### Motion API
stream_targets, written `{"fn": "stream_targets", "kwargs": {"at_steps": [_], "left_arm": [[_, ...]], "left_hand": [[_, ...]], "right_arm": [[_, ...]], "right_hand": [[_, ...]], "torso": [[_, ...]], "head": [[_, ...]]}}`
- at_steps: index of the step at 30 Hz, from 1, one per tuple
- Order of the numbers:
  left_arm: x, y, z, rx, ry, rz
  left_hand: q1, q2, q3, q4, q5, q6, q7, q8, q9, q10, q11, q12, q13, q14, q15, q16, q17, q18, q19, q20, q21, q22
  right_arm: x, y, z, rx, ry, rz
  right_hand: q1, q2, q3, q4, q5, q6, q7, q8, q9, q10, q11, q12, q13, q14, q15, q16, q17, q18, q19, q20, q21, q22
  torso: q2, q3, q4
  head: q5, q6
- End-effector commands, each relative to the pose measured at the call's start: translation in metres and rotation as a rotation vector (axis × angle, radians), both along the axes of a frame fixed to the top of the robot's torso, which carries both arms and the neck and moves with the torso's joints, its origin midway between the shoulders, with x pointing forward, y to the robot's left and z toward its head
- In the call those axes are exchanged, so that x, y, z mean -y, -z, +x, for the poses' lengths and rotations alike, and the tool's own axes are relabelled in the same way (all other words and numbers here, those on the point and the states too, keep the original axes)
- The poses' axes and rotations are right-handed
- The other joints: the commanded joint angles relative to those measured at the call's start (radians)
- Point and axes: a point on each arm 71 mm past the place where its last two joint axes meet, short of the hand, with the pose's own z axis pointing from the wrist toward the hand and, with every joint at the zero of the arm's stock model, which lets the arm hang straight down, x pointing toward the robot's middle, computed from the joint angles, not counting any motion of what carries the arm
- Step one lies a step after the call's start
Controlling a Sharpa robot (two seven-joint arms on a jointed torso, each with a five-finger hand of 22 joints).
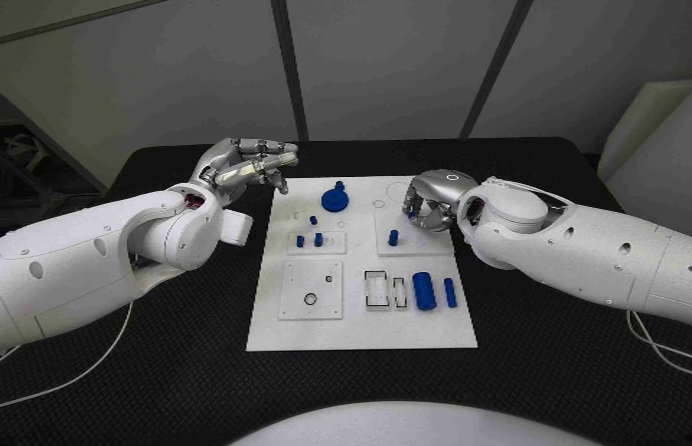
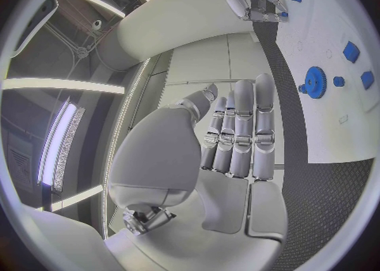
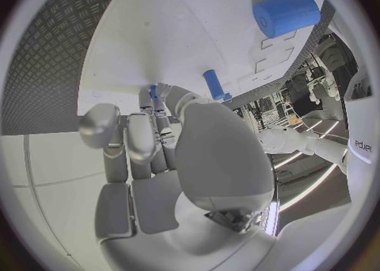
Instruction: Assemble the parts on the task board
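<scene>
The flat white plastic task board point(image 1: 361, 331) lies in the middle of the black table point(image 1: 562, 366). Some small blue parts already stand in it. A round blue gear with teeth point(image 1: 335, 200) sits near the board's far edge. A few short blue pegs point(image 1: 309, 236) stand a bit nearer than the gear, toward the board's left edge. So I think the job is partly done.

More is left. A fat blue cylinder point(image 1: 424, 291) and a thin blue pin point(image 1: 450, 292) lie loose on their sides near the board's right edge. Beside them are little open slots point(image 1: 378, 290) with nothing in them. A square panel with small holes point(image 1: 312, 289) near the left edge also looks unfilled.

The silver left hand point(image 1: 254, 167) is held up just past the board's far left corner. Its fingers are straight, close side by side, and hold nothing. The silver right hand point(image 1: 430, 206) reaches down over the board's far right part. Its fingertips point(image 3: 158, 91) seem to pinch a tiny blue peg point(image 3: 152, 92), but I cannot tell for sure.

The only writing is a small dark word on the robot's white body, too blurry to read.
</scene>
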Motion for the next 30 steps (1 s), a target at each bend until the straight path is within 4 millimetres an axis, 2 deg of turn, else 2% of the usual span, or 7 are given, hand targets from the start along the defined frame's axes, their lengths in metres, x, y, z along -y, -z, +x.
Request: {"fn": "stream_targets", "kwargs": {"at_steps": [1, 5, 15, 25, 30], "left_arm": [[0.001, -0.002, 0.000, 0.015, 0.002, -0.014], [0.002, -0.002, 0.000, 0.014, 0.004, -0.015], [0.002, -0.002, 0.000, 0.012, 0.007, -0.015], [0.002, -0.001, 0.001, 0.011, 0.007, -0.015], [0.001, 0.000, 0.002, 0.005, 0.004, -0.011]], "left_hand": [[-0.002, 0.008, 0.001, -0.004, 0.002, 0.001, 0.006, 0.006, -0.002, -0.005, -0.001, 0.004, 0.002, -0.005, 0.000, -0.003, -0.001, -0.004, -0.006, -0.001, -0.004, -0.002], [-0.001, 0.008, 0.001, -0.005, 0.002, 0.000, 0.006, 0.006, -0.002, -0.007, -0.001, 0.005, 0.002, -0.006, 0.000, -0.004, -0.002, -0.004, -0.006, -0.001, -0.005, -0.002], [0.002, 0.009, 0.001, -0.008, 0.002, -0.001, 0.007, 0.005, -0.003, -0.014, 0.001, 0.006, 0.002, -0.010, 0.001, -0.007, -0.007, -0.004, -0.008, -0.001, -0.009, -0.004], [0.003, 0.010, 0.000, -0.009, 0.002, -0.002, 0.008, 0.005, -0.004, -0.018, 0.002, 0.007, 0.002, -0.013, 0.002, -0.010, -0.011, -0.004, -0.009, 0.000, -0.012, -0.005], [0.000, 0.010, -0.002, -0.010, 0.002, -0.008, 0.012, 0.002, -0.006, -0.035, 0.007, 0.002, -0.001, -0.019, 0.005, -0.016, -0.017, -0.005, -0.013, 0.001, -0.018, -0.008]], "right_arm": [[-0.002, 0.003, -0.001, -0.017, -0.013, -0.020], [-0.001, 0.005, -0.001, -0.019, 0.002, -0.045], [-0.002, 0.007, -0.001, 0.013, 0.012, -0.077], [-0.003, 0.000, -0.007, 0.078, -0.002, -0.017], [0.000, -0.006, -0.011, 0.111, 0.001, 0.038]], "right_hand": [[-0.001, 0.018, 0.005, -0.006, 0.002, 0.014, -0.002, 0.009, 0.002, 0.015, -0.002, 0.006, 0.004, 0.053, -0.011, 0.007, 0.001, -0.017, 0.014, -0.001, 0.030, 0.038], [0.007, 0.030, 0.009, -0.018, -0.013, 0.021, -0.003, 0.010, 0.002, 0.018, -0.004, 0.005, 0.008, 0.051, -0.012, 0.005, -0.009, -0.023, 0.023, -0.003, 0.061, 0.077], [0.020, 0.042, 0.021, -0.044, -0.019, 0.031, -0.005, 0.010, 0.002, 0.025, -0.005, 0.003, 0.016, 0.049, -0.013, 0.012, -0.017, -0.029, 0.026, -0.004, 0.097, 0.119], [0.016, 0.045, 0.023, -0.053, -0.017, 0.043, -0.008, 0.014, 0.004, 0.034, -0.009, 0.003, 0.022, 0.047, -0.016, 0.017, -0.020, -0.033, 0.031, -0.005, 0.119, 0.147], [0.016, 0.045, 0.027, -0.056, -0.014, 0.042, -0.007, 0.012, 0.003, 0.031, -0.008, 0.000, 0.022, 0.047, -0.016, 0.019, -0.020, -0.033, 0.030, -0.005, 0.123, 0.151]], "torso": [[-0.001, 0.0001, 0.0000], [-0.001, 0.0004, 0.0001], [-0.001, 0.0004, -0.0012], [-0.002, 0.0010, -0.0013], [-0.003, -0.0001, -0.0008]], "head": [[0.002, -0.002], [0.002, -0.004], [0.001, -0.008], [-0.001, -0.006], [-0.004, -0.004]]}}
